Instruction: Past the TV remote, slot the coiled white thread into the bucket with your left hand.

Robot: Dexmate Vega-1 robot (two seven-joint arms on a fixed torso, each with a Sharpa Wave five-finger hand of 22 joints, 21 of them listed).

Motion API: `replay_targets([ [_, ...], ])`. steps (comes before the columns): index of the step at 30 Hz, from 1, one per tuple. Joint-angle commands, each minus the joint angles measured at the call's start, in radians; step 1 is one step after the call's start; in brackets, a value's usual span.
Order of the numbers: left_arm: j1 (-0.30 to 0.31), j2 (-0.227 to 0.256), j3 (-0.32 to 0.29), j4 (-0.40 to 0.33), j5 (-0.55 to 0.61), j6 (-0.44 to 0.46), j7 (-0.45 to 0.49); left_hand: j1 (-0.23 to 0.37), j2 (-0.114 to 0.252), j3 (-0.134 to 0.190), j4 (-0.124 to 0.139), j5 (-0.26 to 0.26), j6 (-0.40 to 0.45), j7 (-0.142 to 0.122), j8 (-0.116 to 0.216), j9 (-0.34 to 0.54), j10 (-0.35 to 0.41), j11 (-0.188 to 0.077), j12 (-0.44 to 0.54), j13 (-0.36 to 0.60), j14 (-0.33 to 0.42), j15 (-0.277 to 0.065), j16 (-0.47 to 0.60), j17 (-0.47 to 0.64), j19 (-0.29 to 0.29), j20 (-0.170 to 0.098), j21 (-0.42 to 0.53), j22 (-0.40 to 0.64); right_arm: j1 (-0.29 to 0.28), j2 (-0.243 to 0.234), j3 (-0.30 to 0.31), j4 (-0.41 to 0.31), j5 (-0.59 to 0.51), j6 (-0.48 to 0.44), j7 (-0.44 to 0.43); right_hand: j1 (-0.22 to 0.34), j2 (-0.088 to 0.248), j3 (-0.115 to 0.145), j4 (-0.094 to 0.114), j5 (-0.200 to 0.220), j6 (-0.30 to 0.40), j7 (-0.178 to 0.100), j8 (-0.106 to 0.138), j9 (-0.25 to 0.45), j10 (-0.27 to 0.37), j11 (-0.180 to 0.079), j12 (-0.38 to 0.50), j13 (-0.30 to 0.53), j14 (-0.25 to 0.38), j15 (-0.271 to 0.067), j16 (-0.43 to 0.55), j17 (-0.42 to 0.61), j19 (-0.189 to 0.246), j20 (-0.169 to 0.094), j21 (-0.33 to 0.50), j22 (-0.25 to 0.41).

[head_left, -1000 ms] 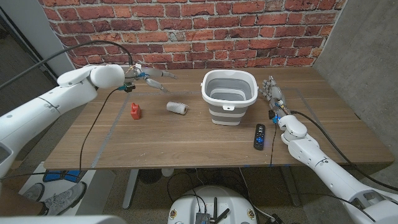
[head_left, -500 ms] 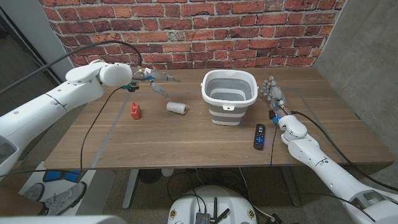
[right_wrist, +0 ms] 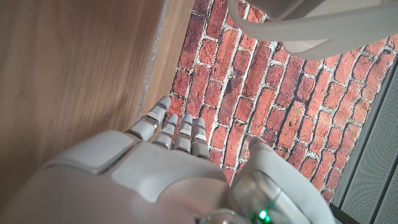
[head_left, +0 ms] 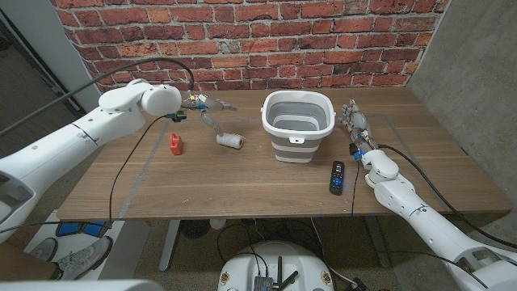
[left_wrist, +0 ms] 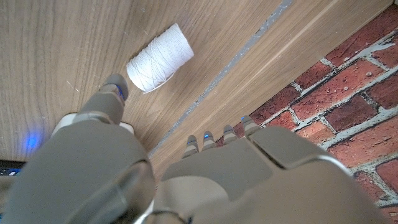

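The coiled white thread [head_left: 231, 140] lies on its side on the wooden table [head_left: 242, 182], left of the grey-and-white bucket [head_left: 297, 124]. My left hand [head_left: 206, 107] hovers just behind and left of the thread with fingers spread, holding nothing. In the left wrist view the thread [left_wrist: 159, 58] lies beyond my thumb, apart from my left hand [left_wrist: 161, 168]. The black TV remote [head_left: 336, 177] lies in front of the bucket at its right. My right hand [head_left: 354, 123] stands on its edge right of the bucket, fingers straight and together; in the right wrist view my right hand [right_wrist: 168, 155] grips nothing.
A small red bottle [head_left: 175, 144] stands left of the thread. The brick wall [head_left: 242, 32] runs behind the table's far edge. A concrete wall [head_left: 477, 89] closes the right side. A cable [head_left: 133, 162] hangs from my left arm over the table.
My left arm has shifted slightly right, bringing the hand a little lower just behind the thread. The right arm, thread and bucket have not moved.
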Motion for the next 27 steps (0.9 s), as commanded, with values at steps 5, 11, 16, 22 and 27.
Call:
replay_targets([
  [5, 0.023, -0.027, 0.036, -0.022, 0.091, 0.047, -0.031, 0.014, -0.001, -0.007, -0.001, -0.005, -0.028, 0.015, 0.000, 0.004, -0.021, 0.020, 0.004, 0.003, -0.134, 0.023, 0.002, 0.004, -0.076, 0.013, 0.002, 0.002, -0.006, 0.000, -0.001, -0.010, -0.003, -0.006, -0.013, -0.009, 0.016, 0.011, 0.002, 0.006, 0.004, -0.007, 0.004, 0.003, 0.002, 0.000, 0.003, -0.002, -0.004, -0.012, 0.006, 0.000, 0.010, -0.012, -0.008, 0.002],
  [11, 0.044, -0.037, 0.032, -0.008, 0.084, 0.079, -0.012, 0.016, -0.001, -0.011, 0.000, -0.006, -0.043, -0.002, 0.000, 0.004, -0.022, 0.024, 0.009, 0.004, -0.130, 0.032, 0.005, 0.004, -0.078, 0.012, 0.004, 0.002, -0.009, -0.002, -0.001, -0.014, -0.006, -0.007, -0.016, -0.010, 0.016, 0.013, 0.002, 0.006, 0.004, -0.010, 0.004, 0.003, 0.003, 0.000, 0.004, -0.005, -0.004, -0.011, 0.006, -0.004, 0.012, -0.012, -0.011, 0.002],
  [16, 0.052, -0.040, 0.034, 0.010, 0.080, 0.072, 0.018, 0.019, 0.000, -0.015, 0.000, -0.005, -0.044, -0.039, 0.005, 0.004, -0.012, 0.034, 0.017, 0.004, -0.126, 0.041, 0.008, 0.004, -0.080, 0.012, 0.007, 0.002, -0.014, -0.005, 0.000, -0.024, -0.007, -0.011, -0.021, -0.012, 0.016, 0.014, 0.002, 0.006, 0.004, -0.012, 0.003, 0.003, 0.002, 0.000, 0.004, -0.007, -0.005, -0.011, 0.007, -0.006, 0.012, -0.012, -0.014, 0.002],
  [22, 0.069, -0.040, 0.033, 0.030, 0.077, 0.047, 0.083, 0.024, 0.002, -0.020, 0.001, -0.004, -0.026, -0.062, 0.019, 0.005, 0.031, 0.031, 0.036, 0.004, -0.103, 0.034, 0.016, 0.004, -0.069, 0.010, 0.013, 0.002, -0.021, -0.007, 0.002, -0.034, -0.008, -0.011, -0.027, -0.013, 0.015, 0.014, 0.002, 0.006, 0.003, -0.013, 0.003, 0.003, 0.003, -0.001, 0.005, -0.008, -0.005, -0.011, 0.007, -0.008, 0.012, -0.011, -0.015, 0.002],
  [27, 0.082, -0.038, 0.030, 0.043, 0.063, 0.033, 0.114, 0.032, 0.003, -0.026, 0.000, -0.003, 0.010, -0.061, 0.036, 0.004, 0.073, 0.016, 0.049, 0.003, -0.070, 0.021, 0.024, 0.004, -0.041, 0.007, 0.021, 0.002, -0.028, -0.010, 0.004, -0.044, -0.009, -0.013, -0.032, -0.014, 0.015, 0.015, 0.002, 0.006, 0.005, -0.013, 0.003, 0.003, 0.004, 0.000, 0.005, -0.009, -0.004, -0.011, 0.008, -0.009, 0.013, -0.011, -0.017, 0.002],
])
